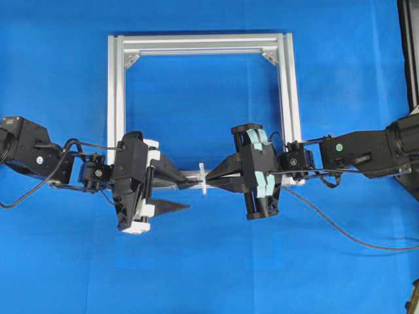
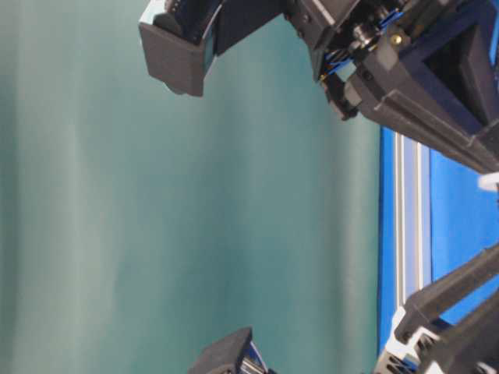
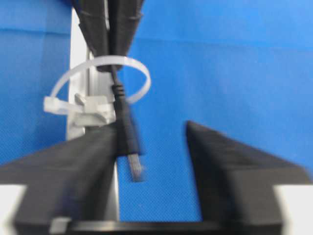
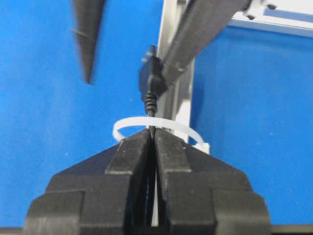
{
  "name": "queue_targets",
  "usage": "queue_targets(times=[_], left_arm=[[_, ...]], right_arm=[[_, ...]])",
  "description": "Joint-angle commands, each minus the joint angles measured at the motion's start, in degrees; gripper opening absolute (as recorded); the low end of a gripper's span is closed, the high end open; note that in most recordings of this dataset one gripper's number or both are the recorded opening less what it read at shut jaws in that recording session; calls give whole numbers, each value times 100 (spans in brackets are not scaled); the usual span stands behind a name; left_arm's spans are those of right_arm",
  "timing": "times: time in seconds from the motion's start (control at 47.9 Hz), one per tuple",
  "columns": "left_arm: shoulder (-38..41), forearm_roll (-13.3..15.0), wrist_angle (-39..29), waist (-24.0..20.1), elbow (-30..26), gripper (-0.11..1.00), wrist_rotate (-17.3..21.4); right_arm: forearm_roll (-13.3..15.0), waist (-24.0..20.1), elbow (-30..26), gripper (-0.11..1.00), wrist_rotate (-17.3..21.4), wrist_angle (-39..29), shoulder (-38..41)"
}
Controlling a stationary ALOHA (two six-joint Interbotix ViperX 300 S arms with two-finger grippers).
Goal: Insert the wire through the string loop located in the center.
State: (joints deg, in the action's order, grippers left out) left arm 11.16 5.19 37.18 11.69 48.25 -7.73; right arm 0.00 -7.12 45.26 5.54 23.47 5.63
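1. The right pincer (image 4: 152, 139) is shut tight on the wire (image 4: 150, 105). It holds the wire close to its tip, so the short end stays stiff and can be aimed.
2. The loop (image 4: 155, 126) is a thin white ring. It stands up from the silver frame (image 1: 283, 85), at the middle of the near bar. It is fixed there, so it keeps its place while the wire goes in.
3. The wire already pokes through the loop. Its dark plug (image 3: 128, 134) sticks out on the left side, in the air just past the ring.
4. The left pincer (image 3: 151, 147) waits on that far side with its fingers apart. One finger (image 3: 68, 166) is right at the plug, maybe touching it. The other finger is well off to the side. The plug sits in the gap, so this pincer is in a good spot to catch it. It does not grip the plug yet.
5. The two pincers point at each other across the loop. I think this is so one can push and the other can pull.
6. The blue worktop (image 1: 209, 261) lies under it all.
7. I think the next job is to squeeze the plug and draw the wire on through. The plug looks blurry in the left wrist view, so I cannot be sure how it sits. A bad squeeze could knock it back out.
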Motion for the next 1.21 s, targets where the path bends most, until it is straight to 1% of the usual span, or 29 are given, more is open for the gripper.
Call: queue_targets(times=[0.0, 0.021, 0.063, 0.104, 0.751, 0.814, 0.855, 0.897, 0.96, 1.043, 1.106, 1.148, 1.189], left_arm=[[-70, -9, 26, -9, -105, 34, -9], [-70, -9, 26, -18, -105, 26, 0], [-70, -9, 26, -18, -114, 15, 0], [-70, -9, 26, -26, -114, 9, 0], [-70, -9, 18, -88, -114, 8, 0], [-70, -9, 18, -97, -114, 8, 0], [-70, -9, 18, -97, -114, 8, 0], [-70, -9, 18, -97, -123, 8, 0], [-70, -9, 18, -97, -114, 8, 0], [-70, -9, 18, -97, -114, 8, 0], [-79, -9, 18, -97, -114, 8, 0], [-70, -9, 18, -97, -114, 8, 0], [-70, -9, 18, -97, -114, 8, 0]], right_arm=[[0, 9, -62, -2, -9, 70, -79], [0, 9, -62, -2, -9, 70, -79], [0, 18, -62, -2, -9, 70, -88], [0, 9, -62, -2, -18, 70, -79], [0, 9, -62, -2, -9, -18, -79], [0, 18, -62, 1, -9, -35, -79], [-9, 18, -62, 6, 0, -35, -79], [-9, 9, -53, 14, 0, -35, -79], [-9, -9, -53, 30, 0, -35, -79], [-9, -9, -53, 56, 0, -35, -79], [-9, -18, -44, 74, 0, -18, -79], [-9, -18, -44, 85, 0, -18, -79], [-9, -18, -44, 92, 0, -9, -79]])
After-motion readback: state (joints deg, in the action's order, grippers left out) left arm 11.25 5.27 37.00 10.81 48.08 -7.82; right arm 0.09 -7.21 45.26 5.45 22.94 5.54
